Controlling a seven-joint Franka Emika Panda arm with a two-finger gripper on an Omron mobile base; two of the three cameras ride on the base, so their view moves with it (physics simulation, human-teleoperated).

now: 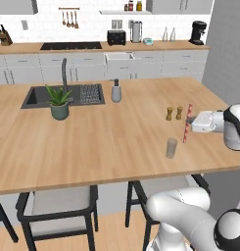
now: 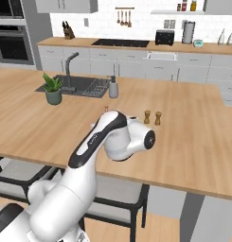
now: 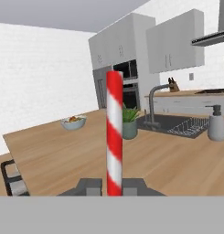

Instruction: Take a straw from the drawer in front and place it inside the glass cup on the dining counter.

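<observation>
The red-and-white straw (image 1: 187, 123) stands nearly upright above the dining desk (image 1: 107, 137), pinched above the middle of its length by the gripper (image 1: 189, 122), whose jaws are closed tight on it with one dark fingertip (image 3: 89, 186) on either side (the hand view looks straight up along the stripes). The straw hangs just beyond and to the right of the glass cup (image 1: 171, 147), which sits on the wood near the desk's front edge, and the straw's lower end is above the cup's rim, not inside it. The two brown shakers (image 1: 174, 113) stand a little behind the cup, just left of the straw. Farther back from the cup, towards the left, lie the dark sink (image 1: 43, 96), the potted plant (image 1: 59, 102) at its front edge and the grey soap bottle (image 1: 116, 91) beside the drying rack. In the hand view a small bowl (image 3: 73, 122) rests on the desk well beyond the plant.
</observation>
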